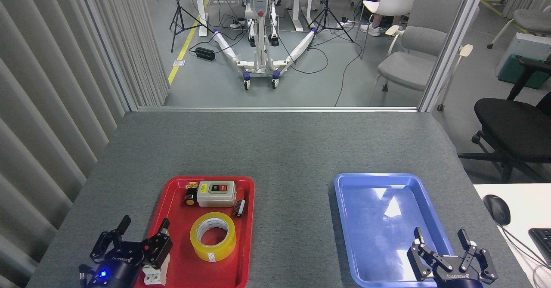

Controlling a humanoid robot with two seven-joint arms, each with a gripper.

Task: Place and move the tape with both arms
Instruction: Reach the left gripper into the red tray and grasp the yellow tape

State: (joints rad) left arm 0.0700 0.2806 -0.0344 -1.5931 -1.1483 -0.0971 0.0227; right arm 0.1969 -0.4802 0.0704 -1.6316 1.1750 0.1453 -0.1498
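The tape (213,236), a yellowish roll with a white printed core, lies flat in the red tray (172,258) at the table's front left. My left gripper (144,227) hovers open at the tray's left rim, to the left of the tape and apart from it. Nothing is between its fingers. At the front right, my right gripper (440,235) stands open over the near end of the blue tray (344,202), also holding nothing.
In the red tray's far end sit a grey switch box (216,193) with buttons, a small yellow-black part (190,194) and a dark connector (239,208). A small white block (153,275) lies under my left gripper. A white desk with a mouse (499,209) adjoins at right.
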